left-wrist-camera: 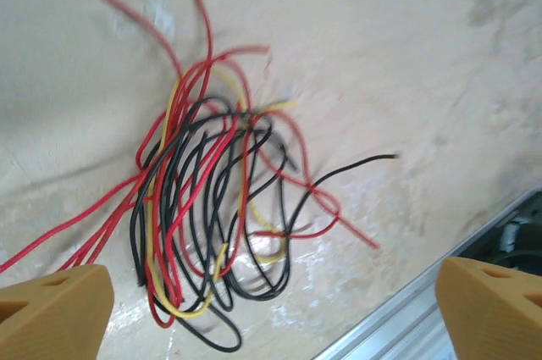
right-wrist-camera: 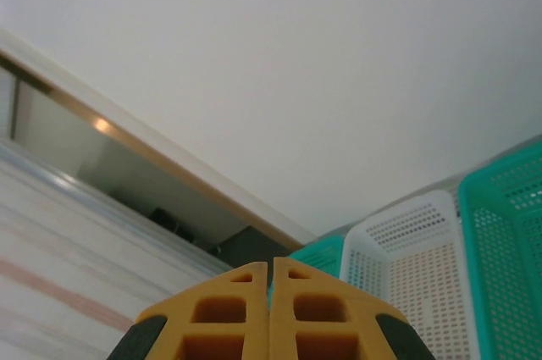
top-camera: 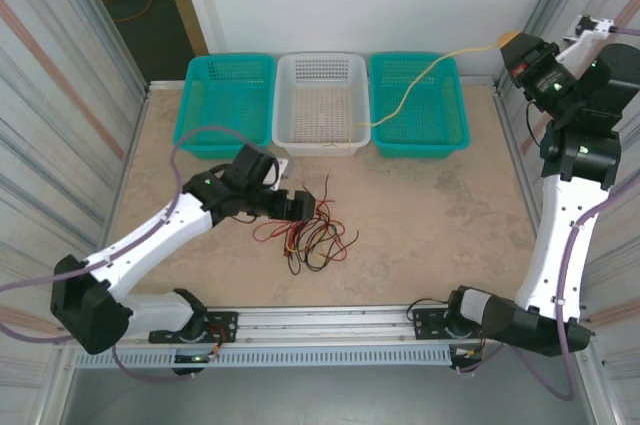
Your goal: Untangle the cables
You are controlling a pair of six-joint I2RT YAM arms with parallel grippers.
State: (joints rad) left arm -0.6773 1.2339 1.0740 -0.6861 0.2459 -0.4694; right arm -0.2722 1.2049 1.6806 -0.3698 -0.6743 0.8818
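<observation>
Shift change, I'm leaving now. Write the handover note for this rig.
Left gripper: open, above the tangle of red, black and yellow cables on the table, holding nothing.
Right gripper: shut on a pale yellow cable, raised high at the right; the cable hangs down across the right teal basket.
Done: one cable clear of the tangle.
Left: set it down, separate the rest.
</observation>
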